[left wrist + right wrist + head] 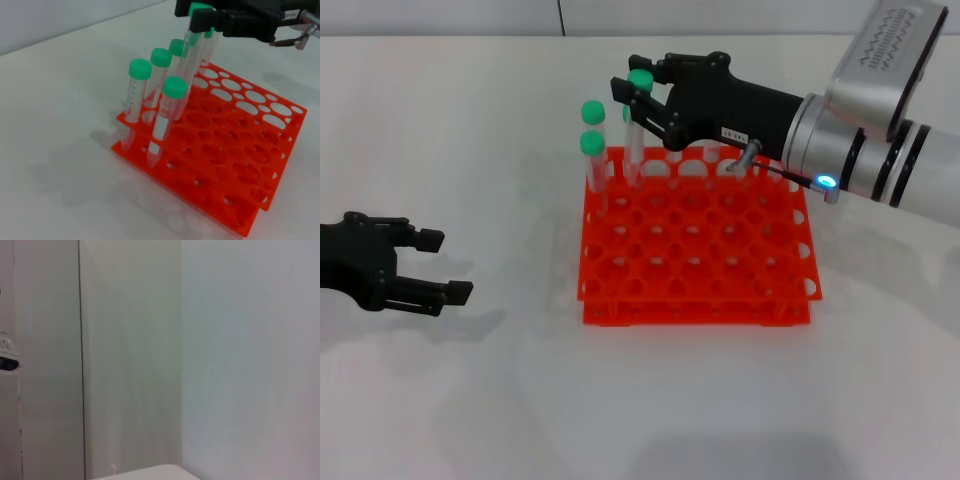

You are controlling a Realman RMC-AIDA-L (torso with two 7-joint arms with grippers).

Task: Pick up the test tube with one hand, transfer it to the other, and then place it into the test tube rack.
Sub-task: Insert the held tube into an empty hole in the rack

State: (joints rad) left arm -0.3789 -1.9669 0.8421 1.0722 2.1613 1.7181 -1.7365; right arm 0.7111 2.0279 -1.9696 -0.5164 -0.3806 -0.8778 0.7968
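Note:
The test tube (635, 135), clear with a green cap (640, 79), hangs nearly upright over the back-left part of the orange-red rack (720, 250). My right gripper (637, 88), the one with the white label, is shut on the tube just under its cap. The tube's lower end reaches down to the rack's back row of holes. The left wrist view shows the same grip, with the right gripper (201, 19) on the test tube (189, 55) above the rack (240, 150). My left gripper (445, 266) hangs open above the table, far left of the rack and holding nothing.
Several other green-capped tubes (591, 143) (139, 70) stand in the rack's left and back holes, close to the held one. The rack sits on a white table (440, 400). The right wrist view shows only a pale wall (200, 360).

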